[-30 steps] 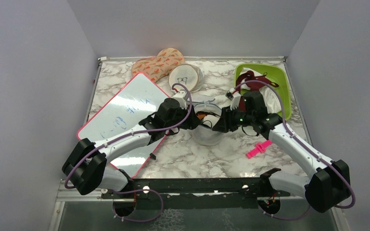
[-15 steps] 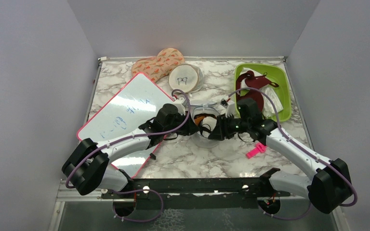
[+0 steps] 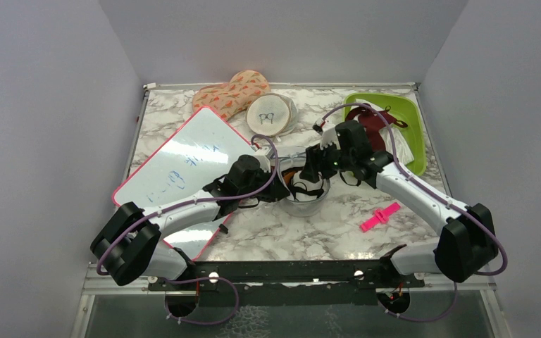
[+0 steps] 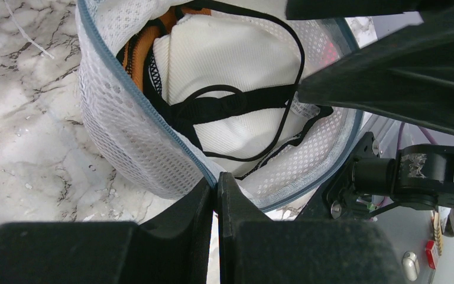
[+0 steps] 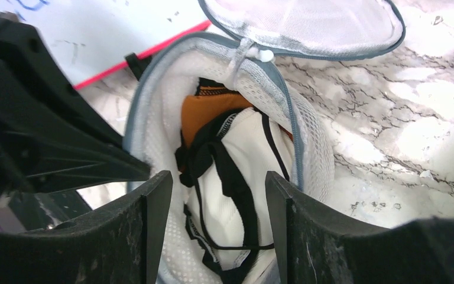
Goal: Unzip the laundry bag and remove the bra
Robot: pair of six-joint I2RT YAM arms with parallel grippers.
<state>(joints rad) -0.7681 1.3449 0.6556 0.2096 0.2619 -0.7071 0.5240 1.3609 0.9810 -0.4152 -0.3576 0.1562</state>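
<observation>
The laundry bag (image 3: 304,205) stands open mid-table, its mesh lid (image 5: 307,26) flipped back. Inside lies the bra (image 5: 210,109), orange with a white lining and black straps; the left wrist view shows the bra (image 4: 230,65) too. My left gripper (image 4: 217,180) is shut on the bag's grey-blue zip rim at its near-left side, seen from above at the left gripper (image 3: 280,189). My right gripper (image 5: 216,183) hangs open over the bag's mouth, its fingers either side of the bra without touching it; from above the right gripper (image 3: 311,172) covers only the back right of the opening.
A red-edged whiteboard (image 3: 183,165) lies left of the bag. At the back are a beige round pouch (image 3: 269,114) and an orange patterned mitt (image 3: 229,93). A green basket (image 3: 410,123) with a dark red garment (image 3: 370,120) sits back right. A pink clip (image 3: 379,217) lies front right.
My left gripper closed onto the bag's rim. My right arm swung back and left over the bag's mouth and its jaws spread wider.
</observation>
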